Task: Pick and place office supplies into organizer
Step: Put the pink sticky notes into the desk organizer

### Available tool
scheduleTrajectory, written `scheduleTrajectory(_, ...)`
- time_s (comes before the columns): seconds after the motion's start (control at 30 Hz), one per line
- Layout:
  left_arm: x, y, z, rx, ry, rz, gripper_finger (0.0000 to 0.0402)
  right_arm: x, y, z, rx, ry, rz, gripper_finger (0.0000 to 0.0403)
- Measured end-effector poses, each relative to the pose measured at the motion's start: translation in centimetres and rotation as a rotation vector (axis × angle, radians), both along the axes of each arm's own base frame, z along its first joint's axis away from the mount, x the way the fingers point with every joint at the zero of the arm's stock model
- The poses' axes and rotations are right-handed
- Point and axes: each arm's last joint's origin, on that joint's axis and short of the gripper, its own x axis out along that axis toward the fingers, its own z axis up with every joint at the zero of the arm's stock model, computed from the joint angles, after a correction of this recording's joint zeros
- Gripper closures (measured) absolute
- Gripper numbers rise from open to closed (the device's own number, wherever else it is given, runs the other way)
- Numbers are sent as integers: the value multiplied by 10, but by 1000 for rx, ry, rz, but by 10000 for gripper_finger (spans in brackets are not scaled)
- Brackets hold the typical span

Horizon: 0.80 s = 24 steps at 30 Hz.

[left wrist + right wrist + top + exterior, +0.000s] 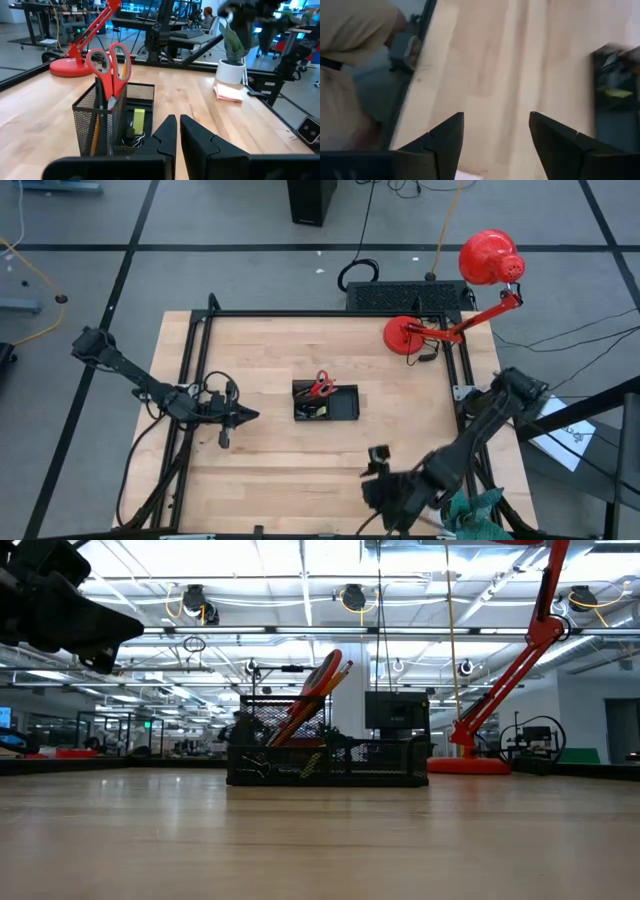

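- Fingers of my right gripper stand partly open and empty at the high view's lower right; my left gripper, nearly clenched, grasps nothing, left of centre.
- Organizer sits mid-frame, long axis left-right; scissors stand handles-up in its mesh cup.
- Pink sticky-note pad lies by a white pot; fetching it is probably next.

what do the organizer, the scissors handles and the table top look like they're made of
Organizer: looks like black wire mesh, probably metal, since you see through its fine grid walls. Scissors handles: smooth red plastic by their glossy, moulded loops. Table top: light wood, likely butcher-block, with long plank strips and grain showing under a low-sheen finish.
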Motion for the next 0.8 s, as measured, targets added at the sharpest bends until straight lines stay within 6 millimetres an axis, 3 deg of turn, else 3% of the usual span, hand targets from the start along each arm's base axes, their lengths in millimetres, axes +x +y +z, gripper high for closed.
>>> scheduleTrajectory(0.2,0,0,0,-14,-1,1,371,-10,33,-35,94,130,-79,199)
scheduleTrajectory(0.4,0,0,0,-18,-1,1,371,-31,54,-52,142,218,-182,202)
scheduleTrajectory(0.6,0,0,1,-26,-8,2,371,-41,44,-59,3,247,-296,204)
scheduleTrajectory(0.8,0,0,1,-52,-6,4,371,-40,38,-67,-19,310,-271,204)
